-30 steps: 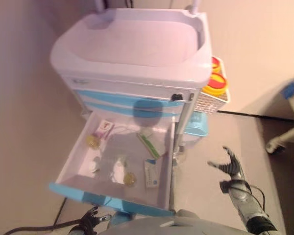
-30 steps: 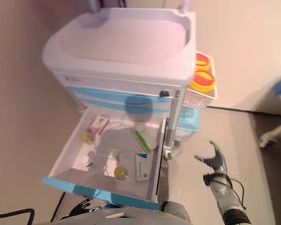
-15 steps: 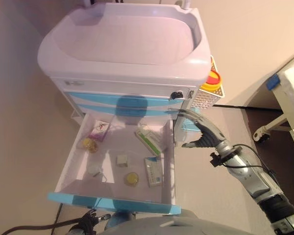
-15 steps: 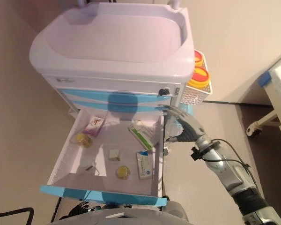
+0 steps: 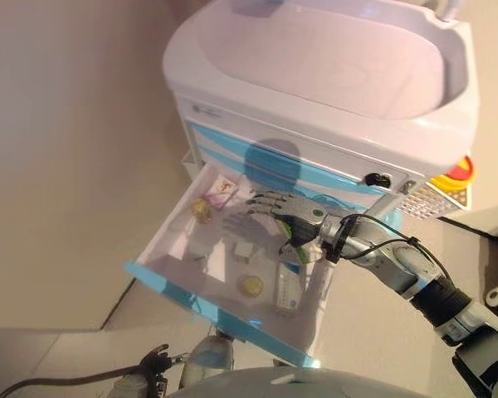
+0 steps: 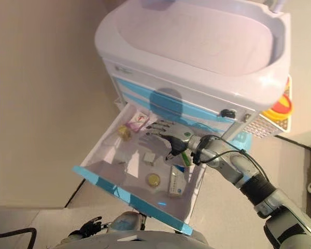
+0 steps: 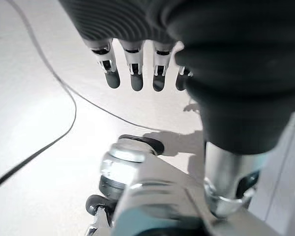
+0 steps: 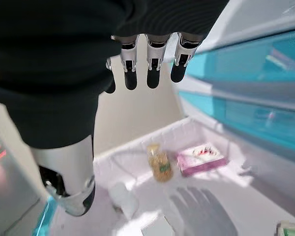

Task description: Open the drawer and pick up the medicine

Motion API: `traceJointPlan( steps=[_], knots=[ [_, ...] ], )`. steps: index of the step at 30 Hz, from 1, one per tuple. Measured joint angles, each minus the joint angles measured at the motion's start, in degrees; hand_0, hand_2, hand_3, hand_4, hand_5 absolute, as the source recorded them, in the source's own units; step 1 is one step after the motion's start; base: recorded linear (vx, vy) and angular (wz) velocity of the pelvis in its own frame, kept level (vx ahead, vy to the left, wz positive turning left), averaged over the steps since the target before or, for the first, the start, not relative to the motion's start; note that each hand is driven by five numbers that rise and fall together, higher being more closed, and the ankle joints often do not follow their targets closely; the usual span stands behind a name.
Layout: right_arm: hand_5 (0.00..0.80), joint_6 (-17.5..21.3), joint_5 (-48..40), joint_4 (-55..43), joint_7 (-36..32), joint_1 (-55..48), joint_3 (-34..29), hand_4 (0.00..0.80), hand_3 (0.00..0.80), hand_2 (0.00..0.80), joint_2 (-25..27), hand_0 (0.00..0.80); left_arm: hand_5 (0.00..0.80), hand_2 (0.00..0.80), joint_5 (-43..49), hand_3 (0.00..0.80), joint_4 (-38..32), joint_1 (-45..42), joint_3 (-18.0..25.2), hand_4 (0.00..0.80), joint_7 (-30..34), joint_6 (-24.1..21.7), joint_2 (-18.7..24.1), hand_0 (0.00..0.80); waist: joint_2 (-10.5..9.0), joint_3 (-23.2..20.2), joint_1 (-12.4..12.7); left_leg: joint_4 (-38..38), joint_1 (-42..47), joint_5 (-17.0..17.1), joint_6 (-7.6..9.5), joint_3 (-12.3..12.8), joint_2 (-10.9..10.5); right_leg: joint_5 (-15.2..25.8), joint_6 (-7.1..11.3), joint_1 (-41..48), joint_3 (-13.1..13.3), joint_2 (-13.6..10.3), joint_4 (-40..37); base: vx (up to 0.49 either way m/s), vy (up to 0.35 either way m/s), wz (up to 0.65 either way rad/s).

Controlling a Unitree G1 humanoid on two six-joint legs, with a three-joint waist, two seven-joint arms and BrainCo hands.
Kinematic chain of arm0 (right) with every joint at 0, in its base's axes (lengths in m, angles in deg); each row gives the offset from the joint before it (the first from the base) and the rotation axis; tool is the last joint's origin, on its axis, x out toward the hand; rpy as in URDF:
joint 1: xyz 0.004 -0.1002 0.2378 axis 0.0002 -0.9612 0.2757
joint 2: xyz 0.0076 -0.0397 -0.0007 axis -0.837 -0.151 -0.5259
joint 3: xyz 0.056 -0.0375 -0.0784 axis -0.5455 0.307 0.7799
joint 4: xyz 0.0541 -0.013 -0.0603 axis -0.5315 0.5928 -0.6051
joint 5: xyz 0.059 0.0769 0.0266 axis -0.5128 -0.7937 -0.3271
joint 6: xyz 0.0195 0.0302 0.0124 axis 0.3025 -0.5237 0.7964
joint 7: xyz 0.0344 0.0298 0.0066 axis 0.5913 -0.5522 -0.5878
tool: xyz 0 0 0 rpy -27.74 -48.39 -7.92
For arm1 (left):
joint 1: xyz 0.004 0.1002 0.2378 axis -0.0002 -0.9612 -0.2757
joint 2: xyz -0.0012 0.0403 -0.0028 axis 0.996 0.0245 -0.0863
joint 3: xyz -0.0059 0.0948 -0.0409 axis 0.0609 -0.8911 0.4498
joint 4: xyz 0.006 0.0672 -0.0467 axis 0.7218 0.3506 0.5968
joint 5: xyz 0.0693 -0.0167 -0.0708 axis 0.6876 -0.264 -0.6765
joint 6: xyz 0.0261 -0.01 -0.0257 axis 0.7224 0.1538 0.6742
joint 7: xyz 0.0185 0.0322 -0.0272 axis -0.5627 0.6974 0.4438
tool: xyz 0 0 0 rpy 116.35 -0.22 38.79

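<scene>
The cart's bottom drawer [image 5: 176,290] with a blue front stands pulled out. Inside lie a pink box [image 5: 222,190], a small yellow bottle [image 5: 201,211], a small white box [image 5: 243,249], a yellow-capped round container [image 5: 250,286], a white and blue box [image 5: 287,292] and a green box [image 5: 300,252]. My right hand [image 5: 284,215] hovers open over the back of the drawer, fingers straight, holding nothing. The right wrist view shows its fingers [image 8: 152,61] above the yellow bottle [image 8: 159,162] and pink box [image 8: 202,155]. My left hand [image 7: 132,69] hangs open low by the floor.
The white cart [image 5: 332,75] has a recessed top and closed blue drawers [image 5: 307,170] above the open one. A yellow container [image 5: 456,177] sits in a side basket on its right. A wall runs along the left. Part of my own wheeled base stands below my left hand.
The camera has shifted. My right hand has moved from beside the drawer's right wall to over the inside of the drawer, above the medicines.
</scene>
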Motion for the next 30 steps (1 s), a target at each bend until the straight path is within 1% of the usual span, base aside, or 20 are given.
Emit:
traceJointPlan(
  steps=[1, 2, 3, 5, 7, 9, 12, 14, 18, 21, 25, 30],
  knots=[
    [0.0, -0.3, 0.9, 1.4, -0.3, 0.5, 1.1, 0.0, 0.0, 0.0, 0.0, 0.0, 0.0, 0.0, 0.0, 0.0, -0.1, -0.3, 0.0, 0.0, 0.0, 0.3, 0.0, 0.0, -0.03, 0.0, 0.7, 0.0, 0.1, 0.0, -0.04, -0.6, -0.2, 0.0, 0.0, 0.6, -0.7, 0.0, -0.3, 0.03, -0.024, 0.34],
    [0.0, -0.6, 2.0, 3.0, -0.4, 1.0, 2.2, 0.0, 0.0, 0.0, -0.1, 0.0, 0.0, 0.0, 0.0, 0.0, -0.4, -0.5, 0.0, 0.0, 0.0, 0.5, 0.1, 0.0, -0.14, 0.0, 0.9, -0.1, 0.1, 0.1, -0.13, -1.1, -0.3, 0.0, 0.0, 0.8, -1.2, 0.0, -0.6, 0.024, -0.021, 0.26],
    [0.0, -1.0, 2.8, 4.0, -0.3, 1.1, 2.6, 0.0, 0.0, 0.0, -0.3, 0.0, 0.0, 0.0, 0.0, 0.0, -0.6, -0.8, 0.0, 0.0, 0.0, 0.5, 0.1, 0.0, -0.15, 0.0, 1.7, -0.2, 0.0, 0.2, -0.22, -1.5, -0.3, 0.0, 0.0, 0.9, -1.5, 0.1, -0.8, 0.027, -0.022, 0.21],
    [0.0, -1.7, 4.6, 7.0, -0.4, 1.3, 4.3, 0.0, 0.0, 0.0, -0.7, 0.0, 0.0, 0.0, 0.0, 0.0, -0.7, -1.3, 0.0, 0.0, 0.0, 0.6, 0.1, 0.0, -0.2, 0.1, 2.2, -0.3, 0.0, 0.4, -0.3, -2.5, -0.5, 0.0, 0.0, 1.6, -2.7, 0.1, -1.3, 0.02, -0.017, 0.26],
    [0.0, -2.1, 6.0, 9.2, -0.4, 1.4, 5.4, 0.0, 0.0, 0.0, -1.4, 0.0, 0.0, 0.0, 0.0, 0.0, -1.3, -2.0, 0.0, 0.0, 0.1, 0.6, 0.1, 0.0, -0.21, 0.1, 3.2, -0.9, 0.2, 0.8, -0.38, -3.3, -0.6, 0.0, 0.0, 2.0, -3.4, 0.2, -1.8, 0.01, -0.021, 0.22],
    [0.0, -2.6, 7.8, 11.9, -0.6, 1.5, 6.5, 0.0, 0.0, 0.0, -2.5, 0.0, 0.0, 0.0, 0.1, 0.0, -1.6, -2.0, 0.0, 0.0, 0.1, 0.6, 0.1, 0.0, -0.33, 0.1, 3.6, -1.2, 0.1, 1.1, -0.37, -4.2, -0.7, 0.0, 0.0, 2.3, -4.4, 0.2, -2.1, -0.004, -0.022, 0.21],
    [0.0, -2.7, 9.7, 14.1, -1.4, 1.7, 8.3, 0.0, 0.0, 0.0, -2.7, 0.0, 0.0, 0.0, 0.1, 0.0, -2.1, -1.9, 0.0, 0.0, 0.1, 0.6, 0.2, 0.0, -0.37, 0.1, 5.1, -1.7, 0.1, 1.4, -0.34, -4.7, -0.8, 0.0, 0.01, 2.4, -4.8, 0.2, -2.3, -0.003, -0.019, 0.11],
    [0.0, -2.7, 10.3, 15.4, -1.5, 1.7, 8.8, 0.0, 0.0, 0.0, -2.8, 0.0, 0.0, 0.0, 0.2, 0.0, -2.3, -1.9, 0.0, 0.0, 0.1, 0.5, 0.3, 0.0, -0.51, 0.2, 5.3, -2.1, 0.0, 1.8, -0.4, -5.5, -0.8, 0.0, 0.01, 2.6, -5.8, 0.2, -2.6, 0.003, -0.017, 0.18],
    [0.0, -2.7, 11.3, 16.5, -1.4, 1.8, 9.0, 0.0, 0.0, 0.0, -3.4, 0.0, 0.0, 0.0, 0.3, 0.0, -2.6, -1.9, 0.1, 0.0, 0.1, 0.5, 0.6, 0.0, -1.19, 0.1, 5.8, -2.1, 0.0, 1.9, -0.51, -5.9, -0.9, 0.0, 0.01, 2.9, -6.1, 0.3, -2.9, 0.0, -0.011, 0.06],
    [0.0, -2.6, 11.8, 17.1, -1.4, 1.8, 9.5, 0.0, 0.0, 0.0, -4.4, 0.0, 0.0, 0.0, 0.3, 0.0, -2.7, -1.9, 0.1, 0.0, 0.1, 0.5, 0.6, 0.0, -1.64, -0.1, 5.8, -2.1, 0.1, 1.9, -0.59, -6.0, -0.8, 0.0, 0.01, 3.0, -6.2, 0.3, -2.9, 0.0, 0.001, 0.01],
    [0.0, -2.3, 12.1, 18.5, -1.2, 1.7, 10.8, 0.0, 0.0, 0.0, -4.7, 0.0, 0.0, 0.0, 0.3, 0.0, -3.2, -1.9, 0.1, 0.0, 0.1, 0.5, 0.6, 0.0, -1.78, -0.2, 5.8, -2.1, 0.2, 1.9, -0.62, -6.0, -0.8, 0.0, 0.01, 3.0, -6.2, 0.3, -2.9, 0.0, 0.0, 0.0],
    [0.0, -1.9, 14.9, 20.2, 0.3, 1.7, 10.8, 0.0, 0.0, 0.0, -5.4, 0.0, 0.0, 0.0, 0.8, 0.0, -3.2, -1.9, 0.1, 0.0, 0.1, 0.5, 0.6, 0.0, -2.27, -0.5, 5.8, -2.2, 0.0, 1.9, -0.66, -6.1, -0.7, 0.0, 0.0, 2.9, -6.2, 0.6, -3.0, -0.006, -0.004, 0.0]
  ],
)
